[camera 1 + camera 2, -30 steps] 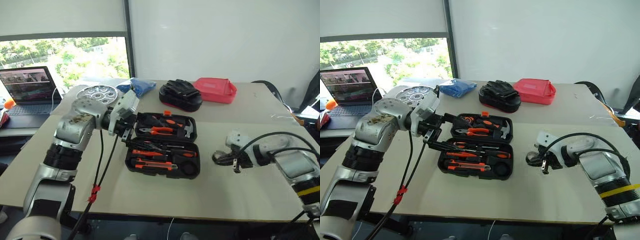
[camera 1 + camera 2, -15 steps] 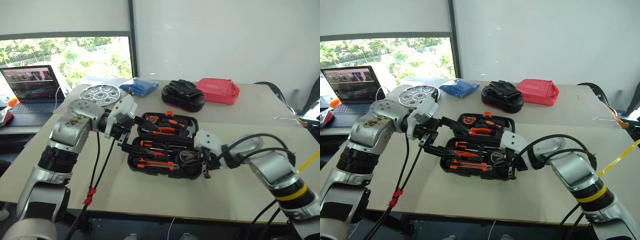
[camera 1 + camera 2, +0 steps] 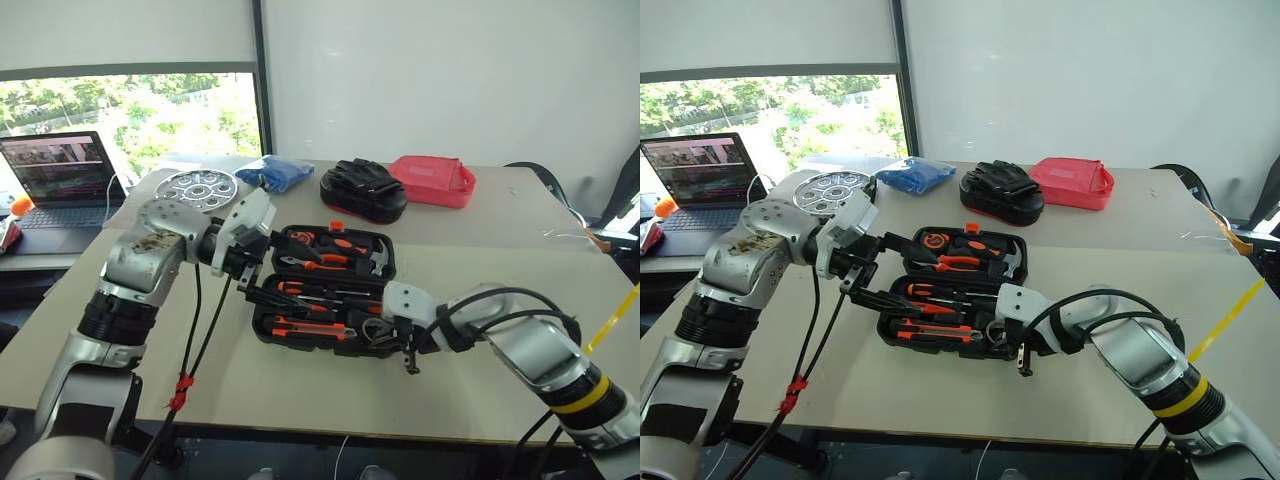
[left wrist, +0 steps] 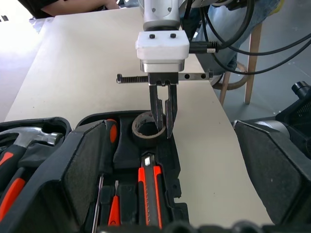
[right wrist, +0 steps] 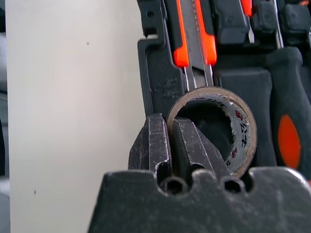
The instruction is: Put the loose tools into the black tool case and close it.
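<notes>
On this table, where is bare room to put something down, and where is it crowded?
Bare table lies right of the black tool case, and along its near edge. The far side is crowded: silver tray, blue bundle, black bundle, red pouch.

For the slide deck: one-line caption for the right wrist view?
Right tool shut on the tape roll wall, gripping it in the open black tool case beside the utility knife.
</notes>
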Controlling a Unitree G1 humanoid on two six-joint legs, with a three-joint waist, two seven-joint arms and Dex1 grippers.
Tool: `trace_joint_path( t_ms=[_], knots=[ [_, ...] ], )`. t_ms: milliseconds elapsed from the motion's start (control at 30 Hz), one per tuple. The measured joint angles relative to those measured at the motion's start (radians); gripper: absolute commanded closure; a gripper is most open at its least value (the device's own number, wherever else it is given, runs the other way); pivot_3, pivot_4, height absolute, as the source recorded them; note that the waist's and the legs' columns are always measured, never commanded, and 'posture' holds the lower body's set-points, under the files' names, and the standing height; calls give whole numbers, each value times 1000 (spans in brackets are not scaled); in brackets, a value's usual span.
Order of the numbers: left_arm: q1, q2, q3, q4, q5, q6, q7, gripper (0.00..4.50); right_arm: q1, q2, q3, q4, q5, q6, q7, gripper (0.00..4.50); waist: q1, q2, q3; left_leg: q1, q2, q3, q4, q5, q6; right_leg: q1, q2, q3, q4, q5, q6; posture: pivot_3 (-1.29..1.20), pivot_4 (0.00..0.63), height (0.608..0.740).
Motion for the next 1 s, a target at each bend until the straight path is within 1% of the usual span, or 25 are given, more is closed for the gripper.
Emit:
trace_joint_path(
  t_ms=[267,333,367,400,467,567,633,700,733,800,867,967,1000],
  knots=[
    [-11,-6,0,11,9,0,-1,0,14,-35,-2,-5,-11,4,-4,4470,1,0,0,0,0,0,0,0,0,0,0,0,0,0,0,0,150,740],
    [-11,-6,0,11,11,0,-1,0,15,-37,-3,-5,-12,4,-6,3719,1,0,0,0,0,0,0,0,0,0,0,0,0,0,0,0,150,740],
    [-11,-6,0,11,12,0,-1,0,15,-37,-4,-5,-14,5,-9,3539,1,0,0,0,0,0,0,0,0,0,0,0,0,0,0,0,150,740],
    [-11,-6,0,11,13,0,-1,0,15,-37,-7,-5,-15,5,-12,3261,1,0,0,0,0,0,0,0,0,0,0,0,0,0,0,0,150,740],
    [-11,-6,0,10,13,0,-1,0,15,-37,-20,-6,-14,9,-13,2497,1,0,0,0,0,0,0,0,0,0,0,0,0,0,0,0,150,740],
    [-11,-6,0,10,13,0,-2,0,15,-32,-36,-17,-6,29,-13,1530,1,0,0,0,0,0,-1,0,0,0,0,0,-1,0,0,0,150,740],
    [-11,-6,0,10,14,0,-2,0,28,-18,-24,-34,13,48,-6,914,1,0,0,0,0,0,-1,0,0,0,0,-1,-1,0,0,0,150,740],
    [-11,-7,0,10,14,0,-2,0,45,-14,-5,-46,25,59,-3,157,1,0,0,0,0,0,0,0,0,0,0,0,0,0,0,0,150,740],
    [-11,-6,0,11,14,0,-2,0,46,-15,-5,-48,27,61,-3,68,1,0,0,0,0,0,0,0,0,0,0,0,0,0,0,0,150,740],
    [-11,-6,0,10,14,0,-1,0,45,-25,-9,-60,33,69,-3,68,0,0,0,0,0,0,0,0,0,0,0,0,0,0,0,0,150,740],
    [-11,-7,0,10,14,0,0,0,45,-36,-45,-87,65,90,0,68,1,0,0,0,0,-1,0,0,0,0,0,0,0,0,0,0,150,740],
    [-6,-6,0,8,14,0,10,0,38,-51,-138,-140,131,135,6,68,1,0,0,0,0,-2,0,0,0,0,0,0,0,0,0,0,150,740],
    [2,-7,0,6,14,0,22,0,39,-57,-193,-166,174,169,6,308,1,0,0,0,0,-3,0,0,0,0,0,0,0,0,0,0,150,740]
  ],
)
